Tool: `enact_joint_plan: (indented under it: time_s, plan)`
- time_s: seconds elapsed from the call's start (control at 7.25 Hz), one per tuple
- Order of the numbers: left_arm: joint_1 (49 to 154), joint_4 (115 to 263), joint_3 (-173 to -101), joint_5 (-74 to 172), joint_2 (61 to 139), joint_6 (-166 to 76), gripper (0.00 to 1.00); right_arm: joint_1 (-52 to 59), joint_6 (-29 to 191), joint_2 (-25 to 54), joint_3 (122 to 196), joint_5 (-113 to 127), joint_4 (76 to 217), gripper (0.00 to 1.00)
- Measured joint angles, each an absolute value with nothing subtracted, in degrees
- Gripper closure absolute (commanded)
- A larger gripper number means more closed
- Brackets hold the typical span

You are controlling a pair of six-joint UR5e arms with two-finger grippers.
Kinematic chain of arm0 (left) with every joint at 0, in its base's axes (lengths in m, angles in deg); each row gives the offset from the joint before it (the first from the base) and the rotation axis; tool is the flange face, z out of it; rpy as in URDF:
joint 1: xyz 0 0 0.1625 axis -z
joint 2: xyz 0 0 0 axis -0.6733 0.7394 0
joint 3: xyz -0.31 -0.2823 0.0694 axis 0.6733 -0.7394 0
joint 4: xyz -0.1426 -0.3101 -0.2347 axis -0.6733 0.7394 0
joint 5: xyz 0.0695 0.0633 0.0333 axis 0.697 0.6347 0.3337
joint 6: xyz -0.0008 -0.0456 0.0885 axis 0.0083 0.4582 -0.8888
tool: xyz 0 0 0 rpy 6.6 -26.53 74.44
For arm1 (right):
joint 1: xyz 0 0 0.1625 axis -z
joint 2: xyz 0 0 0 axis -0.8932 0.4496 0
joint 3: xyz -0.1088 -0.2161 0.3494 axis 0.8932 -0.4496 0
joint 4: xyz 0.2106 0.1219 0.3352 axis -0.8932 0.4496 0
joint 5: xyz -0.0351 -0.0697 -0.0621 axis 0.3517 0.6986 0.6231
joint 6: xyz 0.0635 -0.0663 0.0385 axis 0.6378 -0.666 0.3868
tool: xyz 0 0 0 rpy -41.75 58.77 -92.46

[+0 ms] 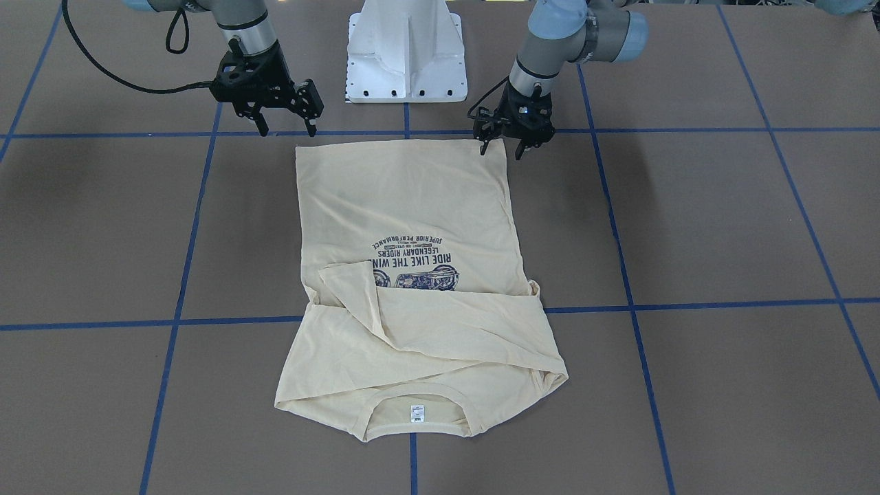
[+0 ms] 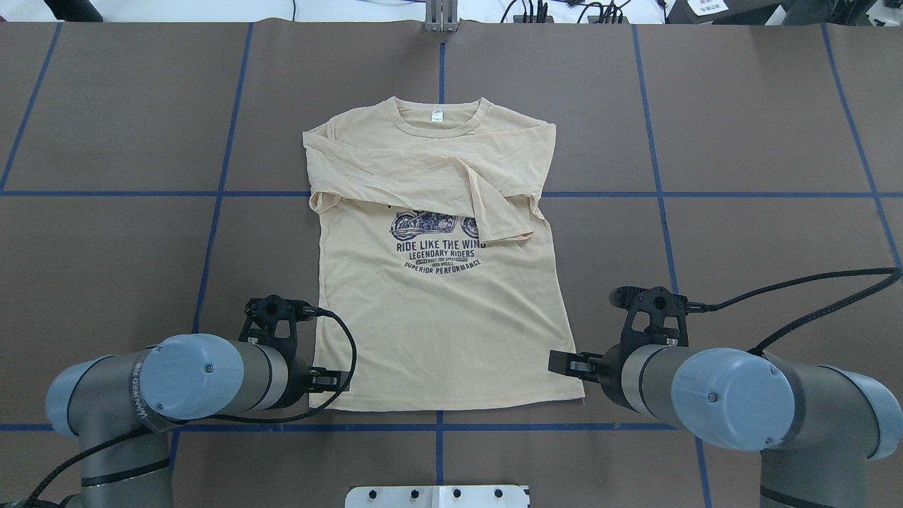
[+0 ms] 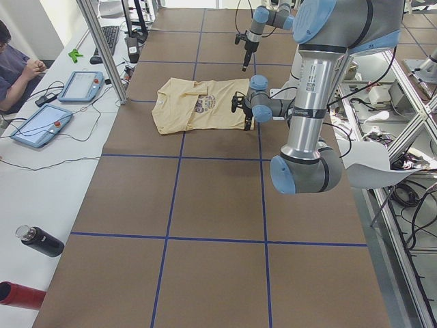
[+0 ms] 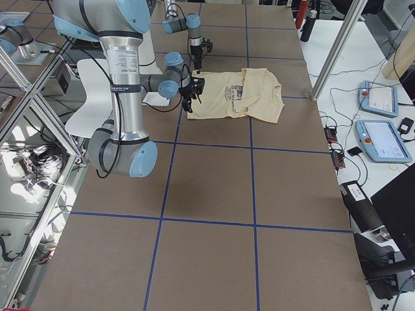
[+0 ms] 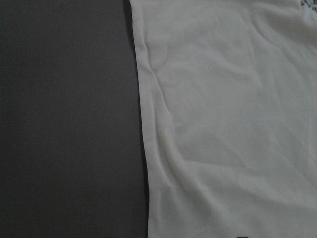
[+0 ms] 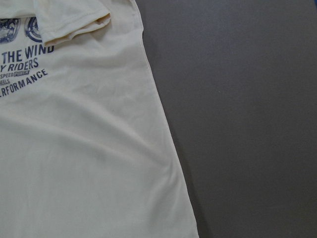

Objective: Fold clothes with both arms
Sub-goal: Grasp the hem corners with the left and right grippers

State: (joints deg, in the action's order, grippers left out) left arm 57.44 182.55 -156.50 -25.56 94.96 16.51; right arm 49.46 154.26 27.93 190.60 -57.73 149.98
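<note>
The cream-yellow long-sleeved T-shirt (image 1: 405,206) lies flat and print-up on the table, collar away from the robot, both sleeves folded across the chest (image 2: 423,173). My left gripper (image 1: 501,149) hangs open just over one corner of the hem nearest the robot. Open as well, my right gripper (image 1: 288,128) hovers just outside the other hem corner, off the cloth. One right finger (image 2: 568,363) shows beside the hem from overhead. The left wrist view shows the shirt's side edge (image 5: 143,124), the right wrist view its other edge (image 6: 163,124); neither shows fingers.
The white pedestal base (image 1: 405,55) stands right behind the hem. Blue tape lines (image 1: 179,289) grid the brown table. A person (image 3: 13,61) sits at a side bench with two tablets (image 3: 82,85). A dark bottle (image 3: 41,240) stands on that bench.
</note>
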Motion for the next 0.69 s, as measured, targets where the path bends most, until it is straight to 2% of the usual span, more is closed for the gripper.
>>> enact_joint_plan:
  time_s: [0.69]
  plan:
    - [55.15, 176.86, -157.62, -25.62, 96.77, 16.5, 0.58, 49.59, 154.35, 27.85, 190.6, -57.72, 150.0, 0.01]
